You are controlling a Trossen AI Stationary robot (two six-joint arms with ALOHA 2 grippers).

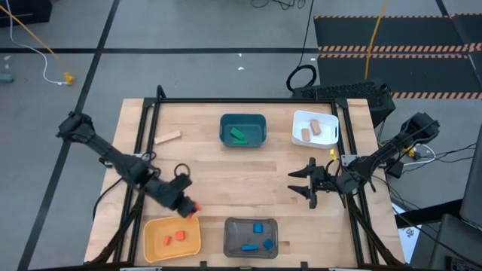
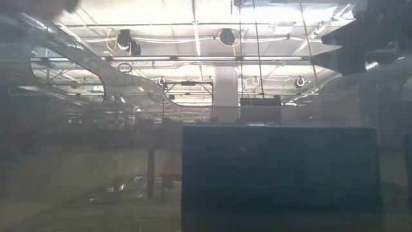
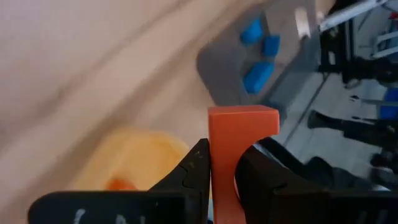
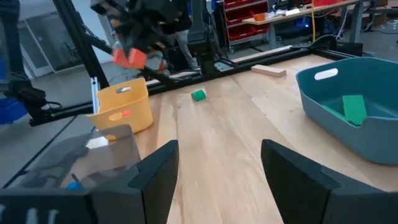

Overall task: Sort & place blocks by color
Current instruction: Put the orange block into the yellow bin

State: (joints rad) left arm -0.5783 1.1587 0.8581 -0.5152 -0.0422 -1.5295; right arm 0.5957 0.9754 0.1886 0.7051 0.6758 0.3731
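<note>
We find a small red-orange wooden block (image 3: 239, 146) clamped upright between the closed fingers of the left tool (image 1: 188, 205), held well above the rim of the yellow plastic bin (image 1: 154, 248) at the table's (image 1: 218, 169) near left corner. Two red-orange pieces already lie in that bin. The grey bin (image 1: 230, 245) beside it holds blue blocks (image 1: 257, 227), the teal bin (image 1: 224, 129) at the far edge holds two green blocks (image 1: 239, 135), and the white bin (image 1: 297, 135) at the far right corner holds tan pieces. One tan wooden bar (image 1: 168, 137) lies loose near the far left of the table, and a small green cylinder (image 4: 198, 95) shows on the bare wood in the right wrist view.

The right tool (image 1: 310, 188) waits near the right edge, its fingers standing apart with nothing between them.

In our judgement, the block should be carried fully past the yellow rim, lowered and released only over the bin's floor, clear of the neighbouring grey bin.
</note>
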